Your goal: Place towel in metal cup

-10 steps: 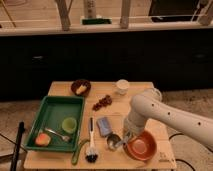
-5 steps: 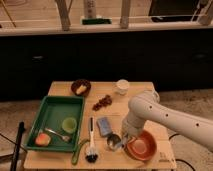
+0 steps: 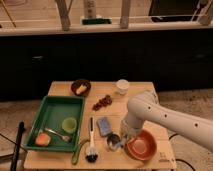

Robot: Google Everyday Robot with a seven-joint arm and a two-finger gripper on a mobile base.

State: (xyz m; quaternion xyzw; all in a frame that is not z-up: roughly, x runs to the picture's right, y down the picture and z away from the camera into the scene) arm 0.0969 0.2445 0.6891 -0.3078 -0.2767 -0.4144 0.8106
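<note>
The tool (image 3: 123,139), low over the wooden desk (image 3: 57,157) and mostly hidden behind the white arm (image 3: 165,117) so its grip cannot be told, sits just beside the small shiny silver metal cup (image 3: 113,141), near the round orange bowl (image 3: 141,146).

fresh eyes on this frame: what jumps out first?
The big white robot arm across the right side dominates. Its gripper sits low near the front of the wooden table, between the small shiny metal cup and the round orange bowl. Next comes the bright green rectangular tray on the left, with a light-green plastic cup inside it.
</note>
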